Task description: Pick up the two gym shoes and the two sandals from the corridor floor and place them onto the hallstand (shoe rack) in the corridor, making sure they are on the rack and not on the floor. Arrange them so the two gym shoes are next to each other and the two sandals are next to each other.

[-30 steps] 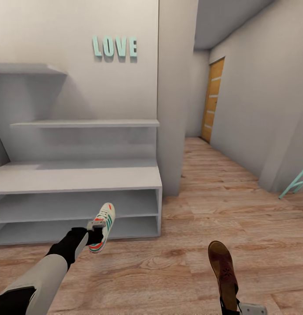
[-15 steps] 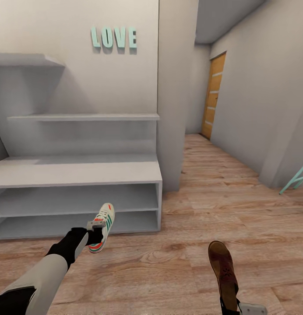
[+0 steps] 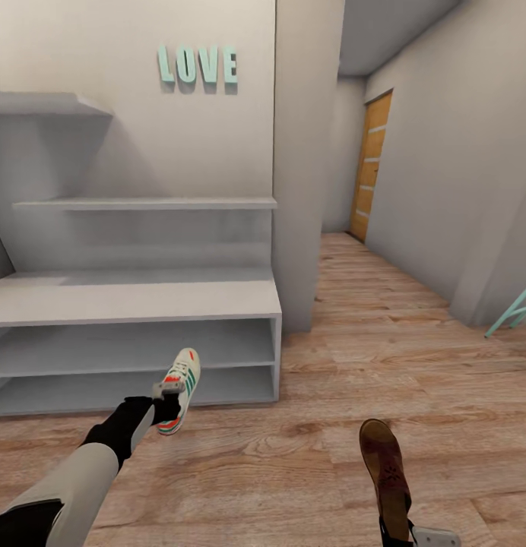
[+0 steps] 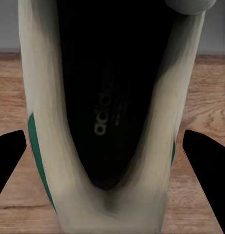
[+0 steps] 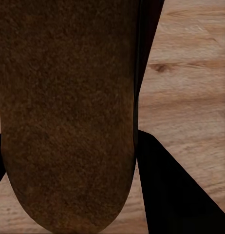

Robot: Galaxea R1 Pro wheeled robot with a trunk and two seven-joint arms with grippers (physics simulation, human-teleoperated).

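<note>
Left hand [image 3: 166,403] grasps a white lace-up gym shoe with teal-green side stripes and orange-red patches [image 3: 179,389] by its heel end, holding it off the light brown wood-plank corridor floor [image 3: 354,357] just in front of the lower openings of the wide light-grey hallstand with bench top and two long open shelves [image 3: 134,304]. In the left wrist view the shoe's dark insole [image 4: 110,97] sits between the two black fingers [image 4: 8,156], which press at its sides. Right hand [image 3: 404,532], low near the robot's body, carries a flat dark brown sandal with a mottled reddish-brown footbed [image 3: 386,463], its toe pointing away; the right wrist view shows that footbed [image 5: 68,112] close up with a dark finger [image 5: 176,190] beside it, so the grip looks closed on the sandal. The step in hand appears to be the carry toward the rack, one of each pair aboard; no shoe lies on the shelves within sight. Next, the left arm likely needs to reach forward and level the shoe so it clears the shelf edge before letting go, leaving room beside it for its mate.
</note>
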